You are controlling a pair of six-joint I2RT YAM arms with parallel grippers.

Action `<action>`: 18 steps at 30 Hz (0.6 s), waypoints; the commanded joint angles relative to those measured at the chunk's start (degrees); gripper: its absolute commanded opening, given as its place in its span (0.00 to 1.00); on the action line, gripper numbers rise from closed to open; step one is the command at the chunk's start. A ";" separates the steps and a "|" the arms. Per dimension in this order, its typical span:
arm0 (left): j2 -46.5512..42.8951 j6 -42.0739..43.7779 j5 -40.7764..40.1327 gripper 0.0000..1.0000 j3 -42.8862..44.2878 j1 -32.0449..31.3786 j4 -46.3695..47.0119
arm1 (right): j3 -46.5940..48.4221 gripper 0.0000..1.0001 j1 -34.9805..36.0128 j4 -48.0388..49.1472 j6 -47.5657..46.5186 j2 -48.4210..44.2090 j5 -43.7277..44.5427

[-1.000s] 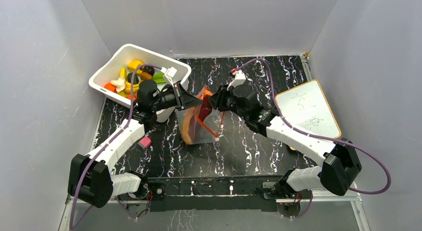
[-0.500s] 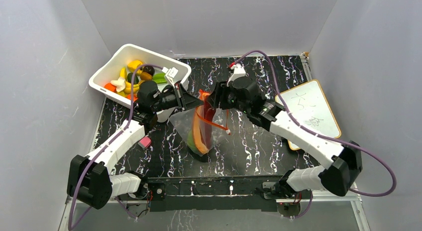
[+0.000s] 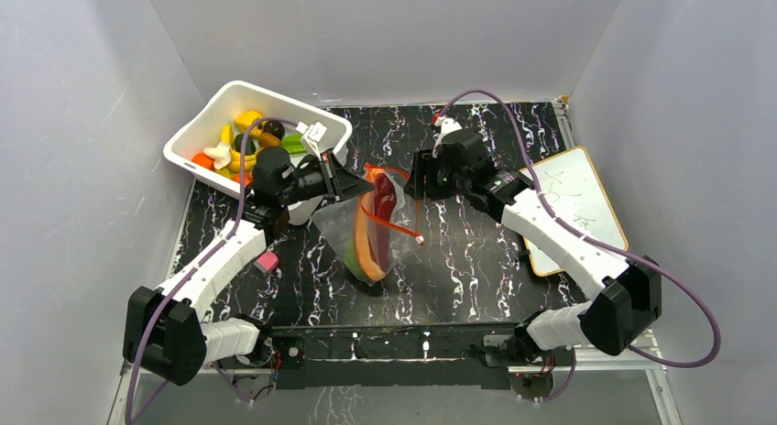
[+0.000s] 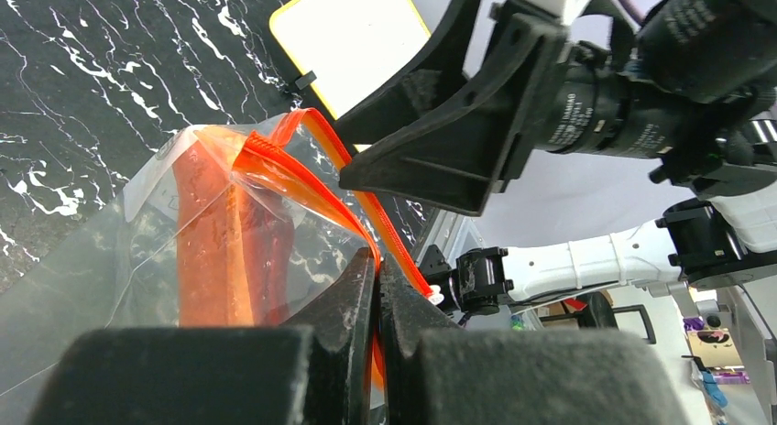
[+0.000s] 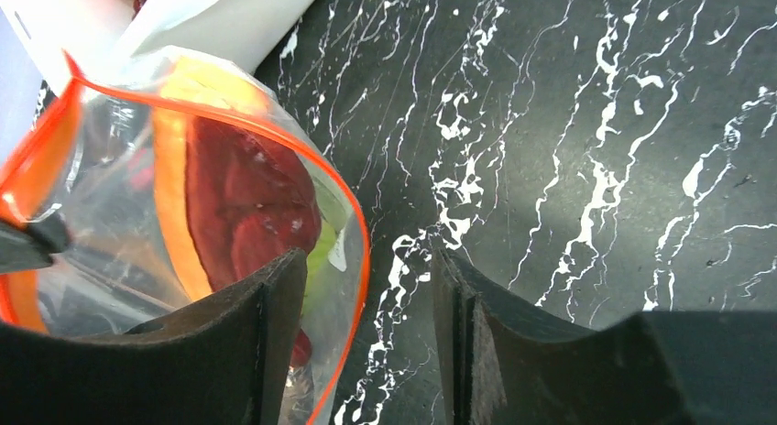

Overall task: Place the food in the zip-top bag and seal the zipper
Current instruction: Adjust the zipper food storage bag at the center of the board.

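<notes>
1. The left gripper (image 4: pixel 377 269) is clamped tight on the zip-top bag (image 3: pixel 362 228) at its mouth edge. It lifts that side so the bag hangs upright over the table (image 3: pixel 476 260) with the mouth gaping.
2. The zipper (image 5: pixel 357 223) is unsealed and curves open in a loop.
3. Already in the bag: a dark red eggplant (image 5: pixel 257 214), an orange piece (image 5: pixel 174 196) and a green bit (image 5: pixel 321 251).
4. The right gripper (image 3: pixel 414 182) is just beside the mouth, jaws partly apart and holding nothing. It looks free to fetch or to pinch the far rim.
5. More food (image 3: pixel 243 141) sits in the white bin (image 3: pixel 197 136) behind the left arm, so filling looks unfinished.
6. A whiteboard (image 3: pixel 573 205) lies to the right, unused.
</notes>
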 commanded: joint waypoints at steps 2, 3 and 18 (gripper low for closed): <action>-2.71 0.34 0.04 0.00 1.36 -0.25 1.82 | -2.58 0.41 -2.67 8.02 0.55 1.37 -6.64; -2.76 0.33 0.00 0.00 1.29 -0.24 1.82 | -2.64 0.37 -2.72 8.16 0.37 1.61 -6.52; 1.77 10.67 -10.01 0.00 14.81 -0.24 -19.29 | 0.56 0.00 -3.03 8.07 9.03 -10.22 -5.48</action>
